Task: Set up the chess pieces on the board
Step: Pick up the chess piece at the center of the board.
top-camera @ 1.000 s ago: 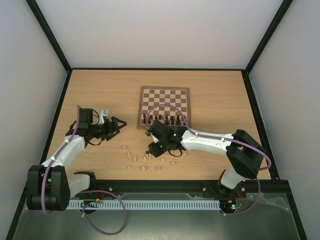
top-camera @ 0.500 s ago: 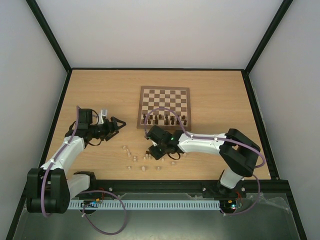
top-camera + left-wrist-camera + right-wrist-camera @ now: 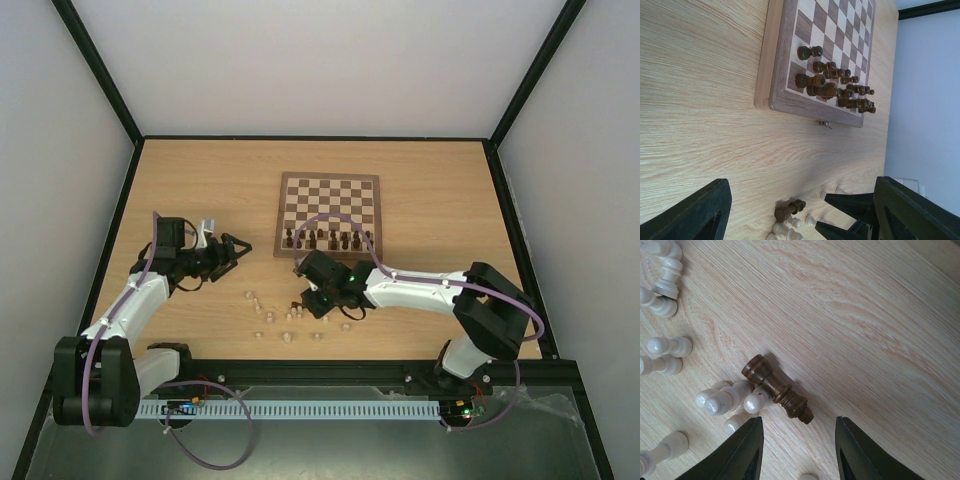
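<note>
The board point(image 3: 328, 176) lies at mid table, with dark chess pieces point(image 3: 330, 240) standing on its two near rows; they also show in the left wrist view point(image 3: 832, 87). Pale pieces point(image 3: 270, 318) lie scattered on the table in front of the board. My right gripper point(image 3: 303, 300) is open and empty, low over this pile. Its fingers straddle a dark piece point(image 3: 777, 388) that lies on its side against pale pieces point(image 3: 720, 400). My left gripper point(image 3: 245, 248) is open and empty, left of the board. Its view shows the same dark piece point(image 3: 789, 210).
The board's frame point(image 3: 780, 75) has a small metal clasp point(image 3: 825, 124) on its near edge. The right gripper's black fingers point(image 3: 850, 200) reach in beside the loose pieces. Black rails edge the table on all sides.
My right gripper has shifted slightly to the right over the loose pieces and stays open. The left arm has not moved.
</note>
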